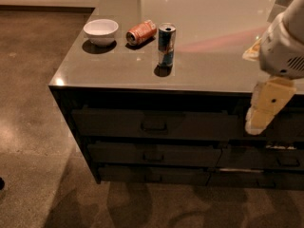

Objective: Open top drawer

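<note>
– Claw (256, 124): position and state?
– It hangs at far right, pointing down in front of the cabinet (61, 99). It is wide open.
– Items to its left?
– Above on the counter (213, 42), farthest off, is a bowl (100, 31), then an orange can (141, 32) on its side, then an upright can (166, 44). The top drawer (114, 123) is level with the claw, just left, and looks closed.

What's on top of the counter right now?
A white bowl, a tipped orange can and an upright blue can. The gripper hangs at the counter's right front edge, covering that bit.
</note>
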`<state>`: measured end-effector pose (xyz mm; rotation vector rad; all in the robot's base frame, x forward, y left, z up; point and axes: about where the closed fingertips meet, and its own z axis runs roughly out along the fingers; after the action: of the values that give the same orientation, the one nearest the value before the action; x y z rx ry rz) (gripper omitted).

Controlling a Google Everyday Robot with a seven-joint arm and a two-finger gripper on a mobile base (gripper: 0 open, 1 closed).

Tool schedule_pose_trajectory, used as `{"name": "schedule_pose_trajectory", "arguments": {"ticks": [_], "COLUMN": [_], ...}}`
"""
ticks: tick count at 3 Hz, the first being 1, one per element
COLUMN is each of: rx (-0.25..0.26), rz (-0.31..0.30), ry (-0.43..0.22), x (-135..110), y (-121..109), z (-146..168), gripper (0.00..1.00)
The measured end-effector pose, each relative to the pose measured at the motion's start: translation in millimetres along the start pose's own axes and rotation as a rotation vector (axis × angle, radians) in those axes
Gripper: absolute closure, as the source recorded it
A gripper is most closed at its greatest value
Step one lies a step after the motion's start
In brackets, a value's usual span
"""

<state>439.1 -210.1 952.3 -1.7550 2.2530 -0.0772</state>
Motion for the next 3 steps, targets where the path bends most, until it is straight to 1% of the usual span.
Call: {"name": "schedule_pose_trajectory", "arguments": {"ticks": [1,2,3], "rx": [-0.048,-0.026,-0.023], "rz": [-0.017,-0.074,-0.079], "ry": [-0.05,-0.107,-0.108], "x": [-10.0,-22.6,-19.8], "y": [27.5,68.1,83.1], "z": [43.8,78.0,109.4], "gripper": [0.0,0.0,0.0]}}
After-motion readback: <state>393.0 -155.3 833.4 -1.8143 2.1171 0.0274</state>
